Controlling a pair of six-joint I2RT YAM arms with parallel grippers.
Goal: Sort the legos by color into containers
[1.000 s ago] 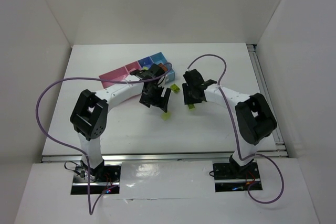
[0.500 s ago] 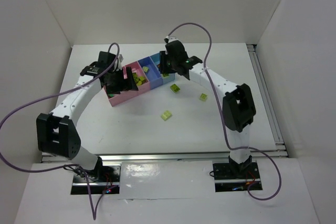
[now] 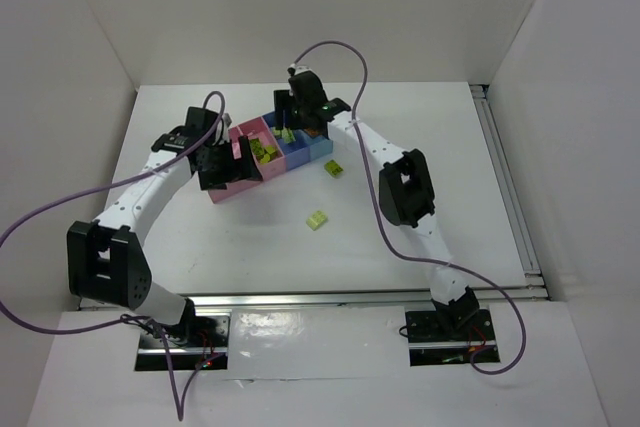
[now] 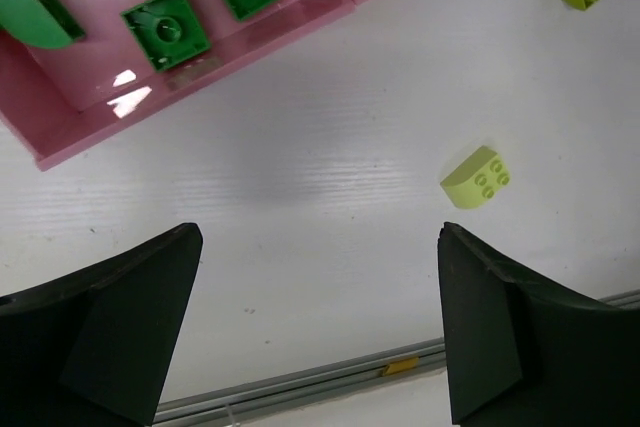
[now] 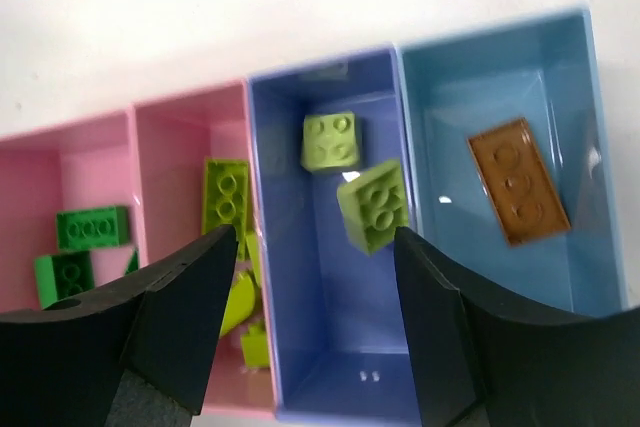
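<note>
Right claw hangs released over the darker blue bin, jaws apart and gripping nothing. A tilted yellow-green brick shows beyond its fingers inside that bin. Its wrist view makes plain an orange-brown brick in the light blue bin and dark green bricks in the leftmost pink bin. Left claw, spread wide and empty, hovers over bare bench just near of that pink bin, with a loose yellow-green lego to its right. Only the top view shows the containers as one row slanting from near-left to far-right, with a second loose lego by its light blue end.
</note>
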